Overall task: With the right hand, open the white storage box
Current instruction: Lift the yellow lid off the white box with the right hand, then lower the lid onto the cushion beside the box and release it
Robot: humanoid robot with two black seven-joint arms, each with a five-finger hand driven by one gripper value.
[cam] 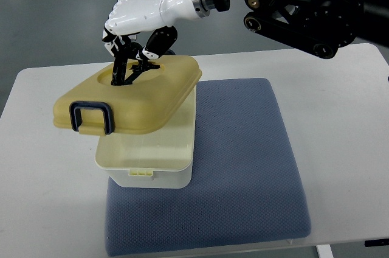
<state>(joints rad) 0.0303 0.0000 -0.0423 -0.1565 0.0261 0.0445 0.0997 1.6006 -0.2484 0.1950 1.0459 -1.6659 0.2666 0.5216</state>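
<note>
Left of centre in the frame, the cream-white rectangular plastic storage box (148, 163) stands on the upper-left part of a blue-grey textured fabric mat (243, 160), which lies on the white surface (42, 167). Its pale-yellow moulded plastic lid (140, 97) is off the rim, tilted and displaced toward the upper left, with the box interior exposed at the lower edge. The white-shelled right hand (134, 51) enters from the upper right; its dark fingers (121, 66) are curled into the circular recess on the lid top, pinching the pale-yellow grip there.

Handling judgement: the lid appears thin-walled, light and fairly stiff, with a smooth and probably slippery finish; the recessed grip is the secure hold point. A dark-blue latch loop (91, 117) on the lid's near-left edge offers a second hold. The box looks empty and may shift easily.

No brand, label or legible writing is visible.
</note>
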